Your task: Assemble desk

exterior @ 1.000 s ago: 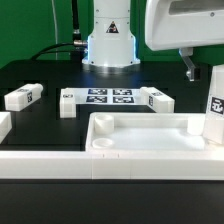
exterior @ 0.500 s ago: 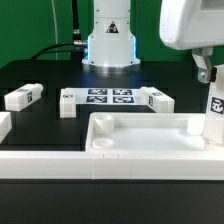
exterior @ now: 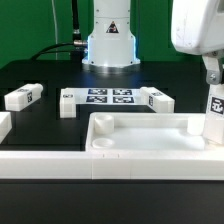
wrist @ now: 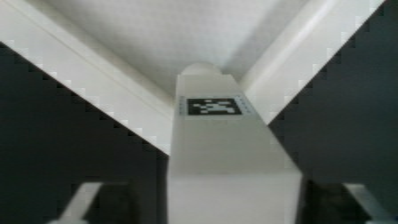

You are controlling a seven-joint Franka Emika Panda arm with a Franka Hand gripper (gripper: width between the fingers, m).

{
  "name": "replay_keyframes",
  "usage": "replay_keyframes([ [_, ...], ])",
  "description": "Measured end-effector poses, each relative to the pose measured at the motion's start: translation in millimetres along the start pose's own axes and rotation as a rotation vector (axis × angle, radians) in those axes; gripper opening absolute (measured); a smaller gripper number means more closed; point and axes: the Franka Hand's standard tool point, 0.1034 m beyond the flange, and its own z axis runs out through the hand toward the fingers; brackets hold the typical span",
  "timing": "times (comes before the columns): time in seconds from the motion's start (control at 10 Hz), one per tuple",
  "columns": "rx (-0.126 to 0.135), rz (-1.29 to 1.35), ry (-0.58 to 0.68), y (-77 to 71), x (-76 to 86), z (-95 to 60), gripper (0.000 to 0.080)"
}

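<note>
Pinching the upright leg [exterior: 215,110] squarely is, by my reading, the step in hand. From the exterior view's left, a left leg [exterior: 22,97] lies on the black counter [exterior: 50,72] at middle left. The marker board [exterior: 108,97] lies at centre, with a middle leg [exterior: 156,99] just beside it. The top [exterior: 140,145] spans the lower frame. The upright leg stands at the far right edge by the top's right corner, and the hand [exterior: 211,78] is right above it.

The hand is spread. In the wrist view its fingers [wrist: 89,202] flank the leg with a dark gap on each side, so nothing is pinched yet. To do this well, I would keep the leg midway between them so both meet its flat faces together. An uneven squeeze would likely tip or twist it.

The exterior view gives the layout and the hand's height over the leg, but hides those gaps. The wrist view shows them, the leg's tag [wrist: 215,107], and the leg's far end where two walls of the top meet. Whether it sits in a socket I cannot tell. The lying legs and marker board are outside that view.
</note>
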Motion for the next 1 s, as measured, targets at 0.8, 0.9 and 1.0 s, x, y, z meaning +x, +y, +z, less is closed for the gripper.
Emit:
replay_keyframes([
  [0.8, 0.039, 0.313, 0.018, 4.0, -2.6, 0.6, 0.0288],
  [0.9, 0.045, 0.428, 0.027, 5.3, -2.5, 0.8, 0.0289],
  [1.0, 0.043, 0.555, 0.031, 5.7, -2.1, 1.0, 0.0290],
])
